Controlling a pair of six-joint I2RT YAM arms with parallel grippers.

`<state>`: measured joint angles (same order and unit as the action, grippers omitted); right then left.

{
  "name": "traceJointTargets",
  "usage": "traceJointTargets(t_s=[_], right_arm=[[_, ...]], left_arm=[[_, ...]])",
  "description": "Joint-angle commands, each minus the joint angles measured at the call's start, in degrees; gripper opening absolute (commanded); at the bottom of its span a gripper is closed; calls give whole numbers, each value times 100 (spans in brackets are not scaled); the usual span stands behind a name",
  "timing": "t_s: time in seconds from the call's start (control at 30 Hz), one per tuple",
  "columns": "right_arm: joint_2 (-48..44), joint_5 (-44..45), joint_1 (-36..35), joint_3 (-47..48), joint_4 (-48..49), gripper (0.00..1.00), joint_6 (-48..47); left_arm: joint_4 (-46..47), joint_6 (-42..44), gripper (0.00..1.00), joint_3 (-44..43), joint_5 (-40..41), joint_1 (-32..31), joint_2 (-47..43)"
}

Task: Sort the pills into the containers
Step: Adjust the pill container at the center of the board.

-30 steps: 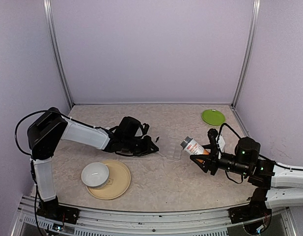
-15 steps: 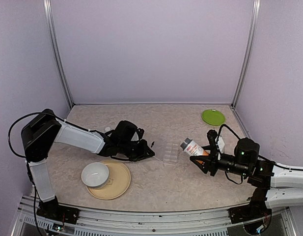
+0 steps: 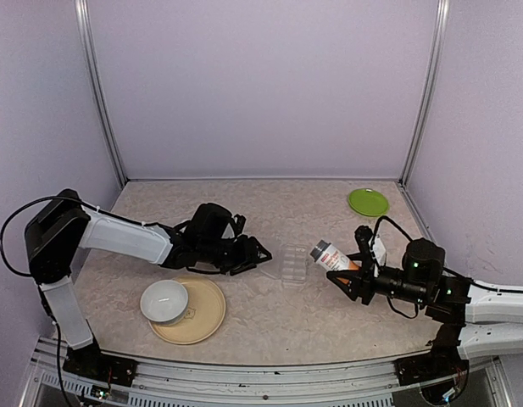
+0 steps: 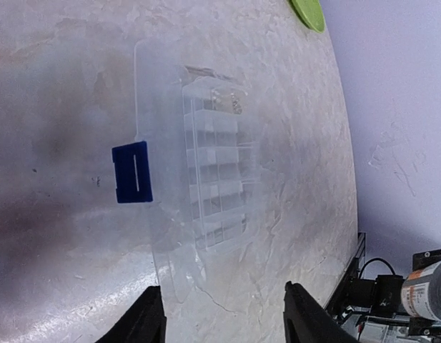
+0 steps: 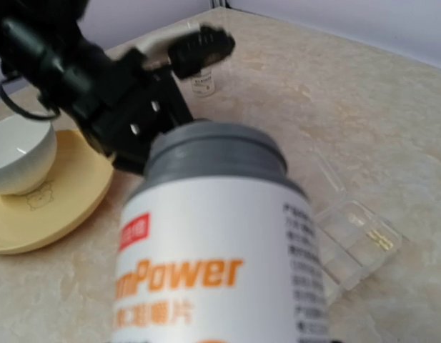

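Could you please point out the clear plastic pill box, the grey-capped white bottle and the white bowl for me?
Clear plastic rectangular pill box (image 4: 214, 171): left wrist view, on its middle compartments.
Grey-capped white bottle with orange lettering (image 5: 213, 150): right wrist view, on the grey cap.
Round white bowl (image 3: 164, 301): top view, on its inside.

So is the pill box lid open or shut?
Open: the pill box lid lies flat beside the compartments, its blue latch clear of them.
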<state>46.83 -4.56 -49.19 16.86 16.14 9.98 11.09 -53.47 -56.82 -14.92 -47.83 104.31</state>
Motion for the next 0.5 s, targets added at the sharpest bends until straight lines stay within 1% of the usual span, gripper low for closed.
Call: traceJointTargets(t_s=[0.0,0.1,0.2,0.27,0.47], right_arm=[[141,114,24,-77,266,17,1],[285,129,23,-93,311,16,-25],[426,172,33,-150,437,16,-47],[562,190,43,-190,524,16,-68],[877,270,101,-297,941,16,-138]], left_arm=[[4,269,65,-181,51,-24,-404],[-57,540,78,-206,122,-18,-641],[-196,927,97,-249,216,8,-863],[-269,1226,99,-243,278,47,-1011],[-633,2329,99,-170,405,234,-1384]])
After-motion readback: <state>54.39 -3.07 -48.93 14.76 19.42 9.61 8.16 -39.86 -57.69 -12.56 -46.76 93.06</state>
